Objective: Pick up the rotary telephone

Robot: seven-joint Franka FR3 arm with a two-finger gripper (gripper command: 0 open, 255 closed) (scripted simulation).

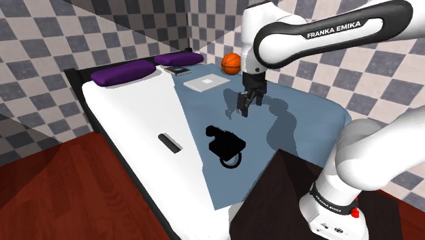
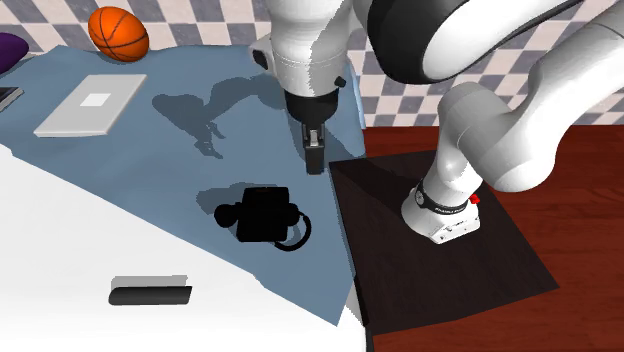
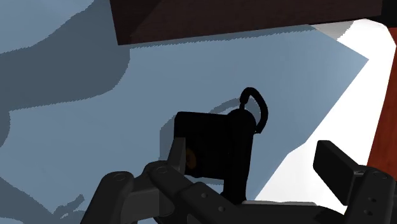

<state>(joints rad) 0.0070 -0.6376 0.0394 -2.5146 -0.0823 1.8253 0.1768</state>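
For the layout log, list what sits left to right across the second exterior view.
orange basketball → black telephone → dark stand

- My arm (image 1: 381, 146) is white with dark joints.
- I read "FRANKA EMIKA" on a black band (image 1: 300, 35).
- Gripper (image 1: 244, 108): all black.
- Red button (image 1: 355, 212) near the base (image 1: 327, 217).

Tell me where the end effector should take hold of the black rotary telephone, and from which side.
Probably from above, closing across the blocky body of the black rotary telephone. It lies flat on the blue blanket, so its sides are free. Avoid the thin cord loop at one end: likely too slight. The open end effector hangs near it.
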